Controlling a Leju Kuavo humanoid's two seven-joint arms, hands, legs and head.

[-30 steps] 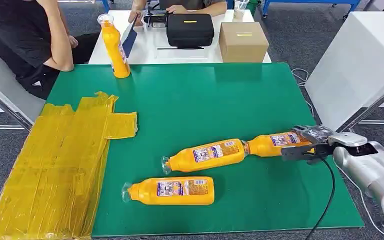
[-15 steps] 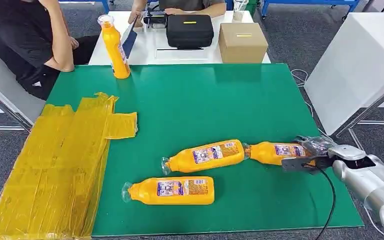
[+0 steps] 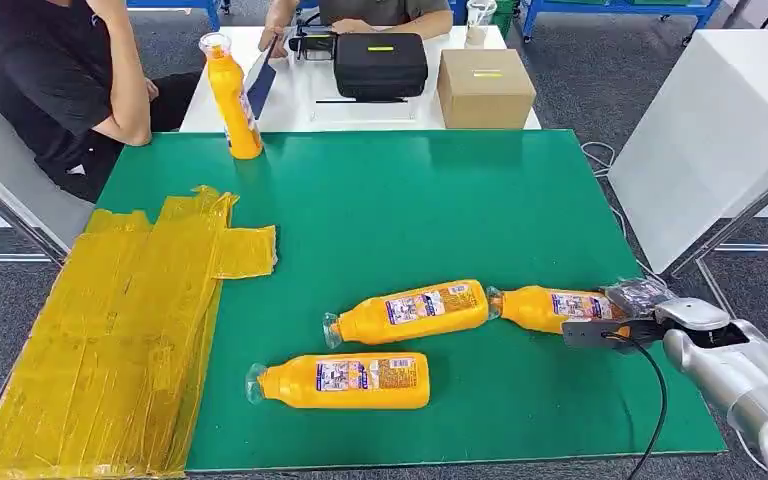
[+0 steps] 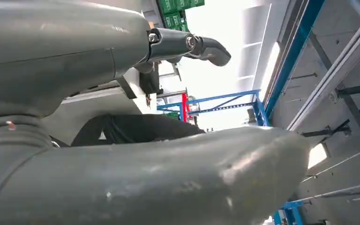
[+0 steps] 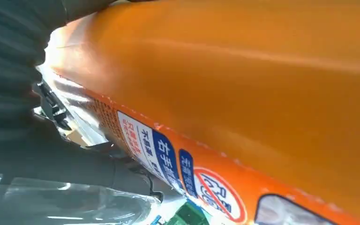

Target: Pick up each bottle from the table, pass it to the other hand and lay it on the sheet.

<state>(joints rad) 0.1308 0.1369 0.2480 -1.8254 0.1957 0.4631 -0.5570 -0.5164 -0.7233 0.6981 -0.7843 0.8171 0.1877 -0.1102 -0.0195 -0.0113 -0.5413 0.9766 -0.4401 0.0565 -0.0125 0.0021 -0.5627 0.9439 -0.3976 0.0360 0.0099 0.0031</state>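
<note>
While the orange bottle (image 3: pixel 545 307) lies on the green table (image 3: pixel 440 200), the right hand (image 3: pixel 620 322) grips its base end.

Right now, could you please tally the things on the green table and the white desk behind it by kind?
Orange bottles: 4
Yellow sheet: 1
Black case: 1
Cardboard box: 1
Cup: 1
Black device: 1
Total: at least 9

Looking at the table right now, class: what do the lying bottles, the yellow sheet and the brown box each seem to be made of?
The bottles: likely plastic, glossy orange with printed labels and clear caps; highlights run along the sides. The yellow sheet: thin shiny film, probably plastic or tape strips, since it wrinkles and shows seams. The brown box: matte cardboard, apparently, with a taped top.
</note>
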